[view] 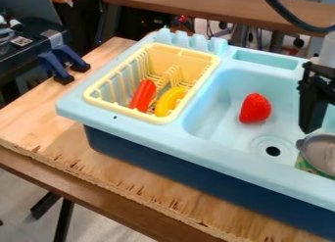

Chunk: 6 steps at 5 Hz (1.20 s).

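Black hand (308, 129), its opening and hold impossible to tell, hangs near a round grey container (322, 153) in the blue sink (216, 145), with a red strawberry (255, 108) nearby, then a yellow rack (124, 111) holding red (142, 95) and yellow (170, 100) pieces.

The gripper (308, 129) is cut off by the right edge, as is the round grey vessel (322, 152) (its interior blurred).

Banana (170, 101) in dish rack (124, 110) left of basin (217, 106), strawberry (255, 108) in basin behind drain (272, 151), container (321, 154) right of drain
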Tool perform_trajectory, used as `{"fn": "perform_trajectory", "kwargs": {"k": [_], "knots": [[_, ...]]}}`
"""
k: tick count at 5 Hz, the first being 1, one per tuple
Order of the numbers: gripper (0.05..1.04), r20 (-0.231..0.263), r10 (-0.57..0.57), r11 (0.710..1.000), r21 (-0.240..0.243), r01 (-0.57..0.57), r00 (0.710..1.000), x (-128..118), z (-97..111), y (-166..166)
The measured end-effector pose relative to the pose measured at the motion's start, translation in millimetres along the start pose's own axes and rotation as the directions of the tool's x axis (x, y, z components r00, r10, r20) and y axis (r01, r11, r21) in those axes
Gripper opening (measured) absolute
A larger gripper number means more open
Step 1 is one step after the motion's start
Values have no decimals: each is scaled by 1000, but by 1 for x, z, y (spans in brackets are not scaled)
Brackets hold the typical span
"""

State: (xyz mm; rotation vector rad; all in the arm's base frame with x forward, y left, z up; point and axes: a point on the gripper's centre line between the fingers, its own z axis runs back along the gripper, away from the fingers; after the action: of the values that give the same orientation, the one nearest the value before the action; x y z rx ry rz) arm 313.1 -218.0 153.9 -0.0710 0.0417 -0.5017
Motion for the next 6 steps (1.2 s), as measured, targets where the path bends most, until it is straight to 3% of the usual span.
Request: {"fn": "perform_trajectory", "kwargs": {"k": [2, 4, 6], "knots": [[1011, -7, 34, 999, -22, -34, 999, 0, -5, 12], [1011, -39, 32, 999, -14, -32, 999, -5, -6, 15], [1011, -125, 58, 998, 26, -55, 990, -9, -23, 27]]}}
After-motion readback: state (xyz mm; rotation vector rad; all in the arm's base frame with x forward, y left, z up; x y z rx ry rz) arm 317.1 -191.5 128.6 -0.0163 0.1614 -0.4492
